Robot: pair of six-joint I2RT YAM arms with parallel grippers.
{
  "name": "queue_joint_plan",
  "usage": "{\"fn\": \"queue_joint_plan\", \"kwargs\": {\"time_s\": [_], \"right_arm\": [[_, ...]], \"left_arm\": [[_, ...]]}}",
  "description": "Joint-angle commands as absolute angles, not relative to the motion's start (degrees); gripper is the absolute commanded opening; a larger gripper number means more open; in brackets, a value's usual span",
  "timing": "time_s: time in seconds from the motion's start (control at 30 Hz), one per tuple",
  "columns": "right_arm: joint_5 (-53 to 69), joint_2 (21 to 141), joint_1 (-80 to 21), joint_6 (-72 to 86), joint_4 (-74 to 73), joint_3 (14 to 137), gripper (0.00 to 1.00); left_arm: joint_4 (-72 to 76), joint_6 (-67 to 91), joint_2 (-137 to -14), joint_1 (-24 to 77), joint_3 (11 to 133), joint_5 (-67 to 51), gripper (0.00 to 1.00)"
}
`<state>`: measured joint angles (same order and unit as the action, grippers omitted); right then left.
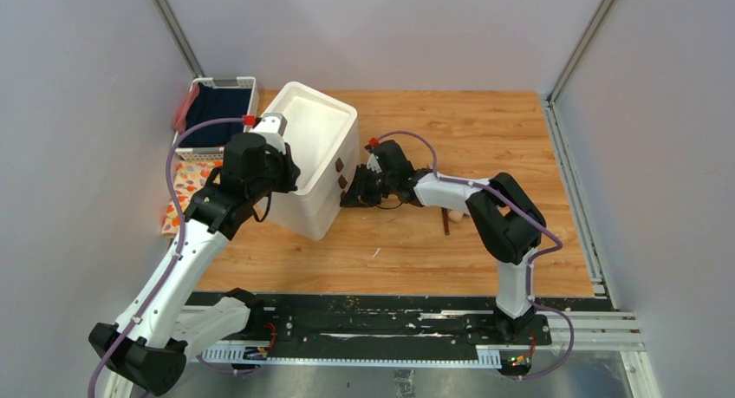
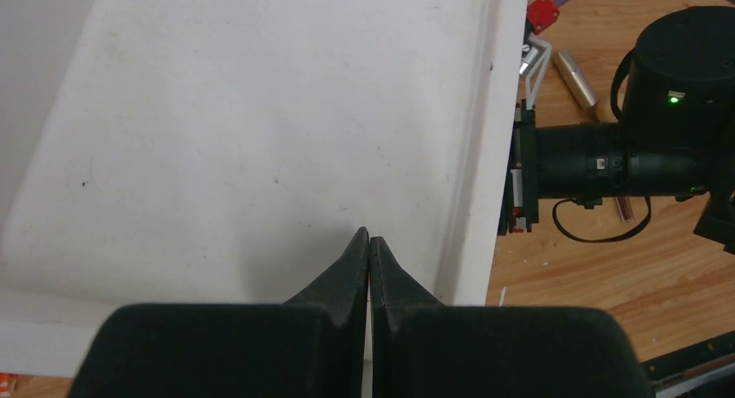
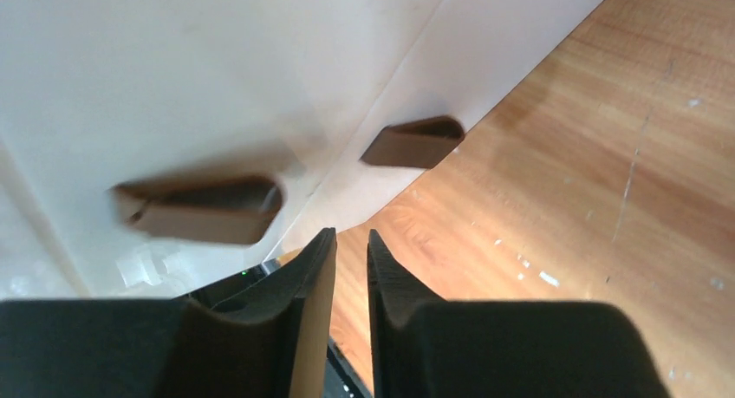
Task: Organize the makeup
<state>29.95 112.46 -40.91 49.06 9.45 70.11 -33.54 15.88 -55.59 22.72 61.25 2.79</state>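
Of the makeup, a short reddish-brown stick (image 1: 446, 222) and a small beige sponge (image 1: 456, 214) lie on the wooden table under my right arm. A slim silvery-beige tube (image 2: 575, 75) lies beside the white drawer box (image 1: 316, 146). My left gripper (image 2: 369, 238) is shut, tips together, over the box's white top (image 2: 260, 129). My right gripper (image 3: 351, 238) is at the box's front, just below two brown knobs (image 3: 204, 209) (image 3: 414, 142). Its jaws stand a narrow gap apart with nothing between them. From above, the right gripper (image 1: 349, 192) is up against the knobs (image 1: 341, 166).
A white basket (image 1: 227, 80) with dark blue cloth stands at the back left, to the left of the box. A patterned orange mat (image 1: 185, 185) lies left of the box. Grey walls close in on the left, back and right. My right arm (image 2: 607, 159) reaches across beside the box.
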Motion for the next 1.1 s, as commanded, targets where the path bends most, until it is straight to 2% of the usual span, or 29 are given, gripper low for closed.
{"fn": "queue_joint_plan", "kwargs": {"time_s": [0.0,0.4,0.63,0.97,1.07], "right_arm": [[28.4,107.2,-41.5,49.1,9.3,67.1,0.27],[28.1,107.5,-39.5,54.6,22.4,61.4,0.34],[29.7,110.1,-37.5,61.9,42.5,56.1,0.34],[29.8,121.1,-37.2,75.9,74.6,53.1,0.36],[28.3,121.7,-37.2,76.7,79.3,50.7,0.37]], "left_arm": [[-34.1,15.9,-54.7,23.1,61.3,2.5,0.0],[-34.4,15.6,-53.8,23.1,61.1,2.8,0.0],[-34.5,15.3,-53.5,23.1,60.7,3.0,0.0],[-35.0,14.9,-53.3,23.2,60.6,3.5,0.0],[-35.1,14.7,-53.3,23.1,60.6,3.7,0.0]]}}
